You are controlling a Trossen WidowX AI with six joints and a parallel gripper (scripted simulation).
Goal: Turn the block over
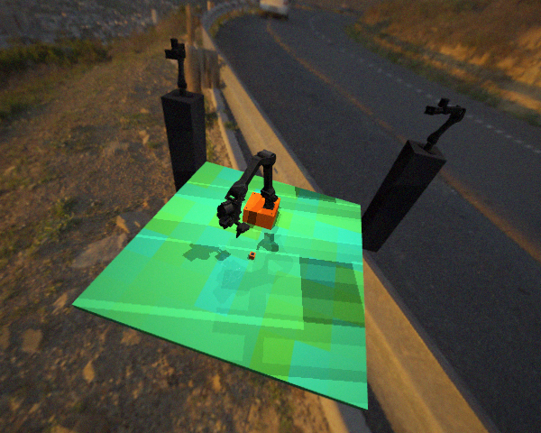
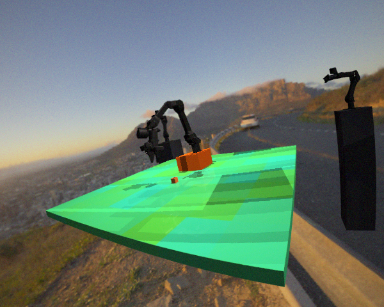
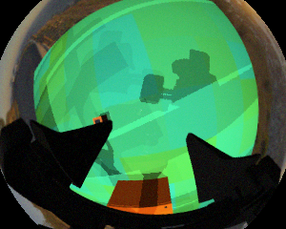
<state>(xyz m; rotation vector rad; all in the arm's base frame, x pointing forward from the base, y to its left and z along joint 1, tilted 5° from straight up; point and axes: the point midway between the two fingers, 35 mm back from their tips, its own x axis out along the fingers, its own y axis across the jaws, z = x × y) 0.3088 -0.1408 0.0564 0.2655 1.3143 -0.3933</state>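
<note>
A small orange block [image 1: 252,255] [image 2: 174,180] [image 3: 97,120] rests on the green patterned table [image 1: 168,289] [image 2: 251,251] [image 3: 181,29]. A dark square mark shows on its upper face in the top view and the wrist view. My gripper [image 1: 232,232] [image 2: 155,161] [image 3: 151,131] is open and empty. It points down above the table, to the left of the block and farther back in the top and exterior views. In the wrist view the block shows just beyond the left fingertip, apart from it, with a short dark shadow beside it.
The large orange base box [image 1: 260,218] [image 2: 199,160] [image 3: 121,193] carries the arm, behind the block. Two black pillars [image 1: 185,140] [image 1: 401,186] with small black arms stand outside the table's far edges. Broad shadows cross the table.
</note>
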